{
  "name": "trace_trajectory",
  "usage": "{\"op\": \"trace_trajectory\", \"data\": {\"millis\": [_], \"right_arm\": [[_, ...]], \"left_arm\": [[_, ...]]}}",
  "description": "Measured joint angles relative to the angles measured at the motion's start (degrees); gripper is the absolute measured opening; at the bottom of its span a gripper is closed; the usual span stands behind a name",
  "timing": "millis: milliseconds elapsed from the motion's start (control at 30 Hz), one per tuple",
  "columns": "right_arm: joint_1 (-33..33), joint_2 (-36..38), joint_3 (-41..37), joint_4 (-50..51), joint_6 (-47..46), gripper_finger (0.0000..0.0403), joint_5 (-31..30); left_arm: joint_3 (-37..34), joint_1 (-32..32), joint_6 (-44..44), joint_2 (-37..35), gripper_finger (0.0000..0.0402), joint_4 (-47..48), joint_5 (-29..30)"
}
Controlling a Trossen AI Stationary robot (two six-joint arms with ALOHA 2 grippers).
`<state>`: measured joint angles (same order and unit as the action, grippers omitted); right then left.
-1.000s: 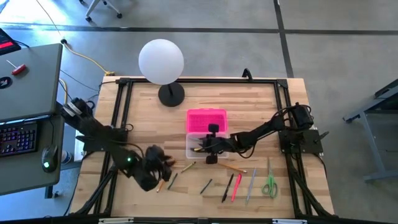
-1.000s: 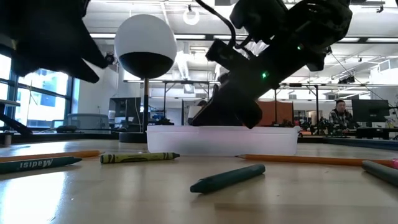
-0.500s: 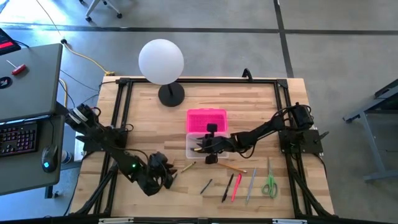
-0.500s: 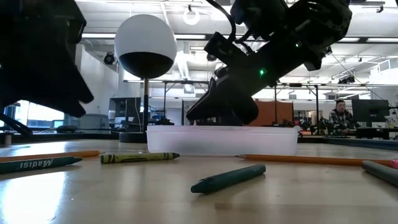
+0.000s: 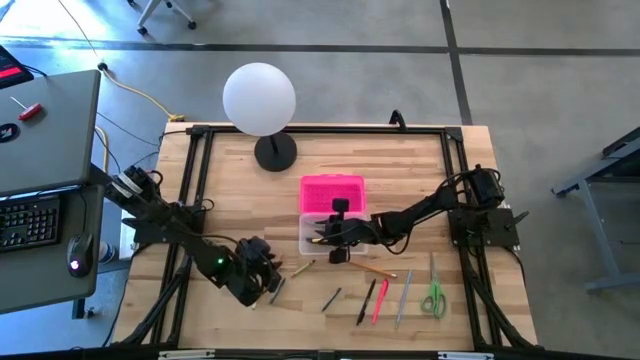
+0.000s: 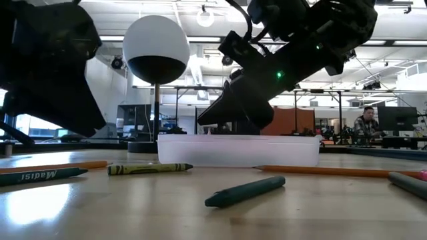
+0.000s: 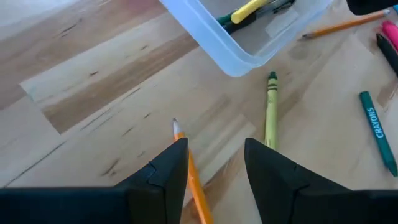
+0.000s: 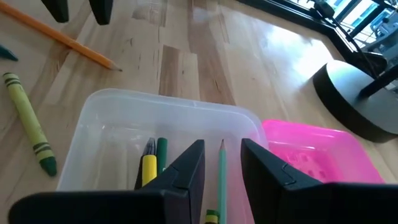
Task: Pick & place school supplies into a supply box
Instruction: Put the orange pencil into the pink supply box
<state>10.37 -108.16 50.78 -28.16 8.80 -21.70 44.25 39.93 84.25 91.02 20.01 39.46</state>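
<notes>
Pencils and crayons lie at the near edge of the table, and the left gripper [image 5: 262, 280] has moved over the last second: it swung toward the front edge, then came back a little toward the middle. Now it stands over an orange pencil [image 7: 189, 171], fingers apart, one on each side, not yet closed on it. I judge it is lining up to grasp this pencil next.

The right gripper [image 8: 221, 163] has stayed over the clear box [image 5: 312, 238], at the table's centre, fingers a little apart, holding nothing, with a green pencil [image 8: 221, 174] lying in the box below them. The pink lid [image 5: 332, 193] lies at 12 o'clock from the box. A yellow crayon [image 7: 271, 109] lies just beside the box; more pens and the scissors [image 5: 433, 296] wait at 4 o'clock from it
</notes>
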Motion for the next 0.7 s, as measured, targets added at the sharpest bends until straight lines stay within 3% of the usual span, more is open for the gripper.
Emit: {"op": "trace_trajectory", "data": {"millis": [400,700], "right_arm": [[0.00,0.00,0.00,0.02,-0.88,0.0083,0.66],[0.00,0.02,-0.02,0.02,-0.85,0.0083,0.59]], "left_arm": [[0.11,-0.18,1.53,7.78,0.0188,-0.68,-1.30],[0.13,-0.10,0.70,8.94,0.0188,-0.77,-0.57]]}}
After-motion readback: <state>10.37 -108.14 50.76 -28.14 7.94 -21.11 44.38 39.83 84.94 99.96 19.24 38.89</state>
